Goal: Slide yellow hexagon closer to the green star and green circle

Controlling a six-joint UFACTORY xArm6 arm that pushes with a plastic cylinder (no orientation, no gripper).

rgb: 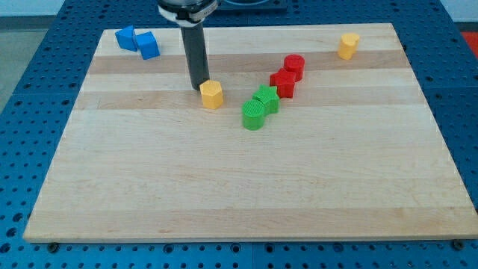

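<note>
Contact, or very near it: rod's lower end, my tip (199, 87), planted just at the upper-left edge of the small yellow hexagon block (212, 95), on the side facing away from the green pair. Placed so, presumably, because a push from there would drive the hexagon toward the view's right and slightly down, straight at its targets. No claw on this arm, only the straight dark rod, so nothing clenched and nothing released.

Close to the hexagon on the view's right, but with a clear gap: ridged green star block (266, 99) and, touching it at lower left, ridged green circle block (254, 116). Only a short slide needed, judging by the gap; too long a shove likely to knock the green pair apart.

Touching or nearly touching the star at its upper right: red star-like block (283, 82), and behind that a red cylinder block (294, 66). Well apart at the view's top right: second yellow block (348, 45), shape hard to make out, not to be mistaken for the task's piece. At top left: two blue blocks (137, 41), touching, far from the action.

Underneath, pale wooden plank surface (239, 194), bare across its lower half, resting on a blue perforated bench (22, 134). Little of the room visible beyond.
</note>
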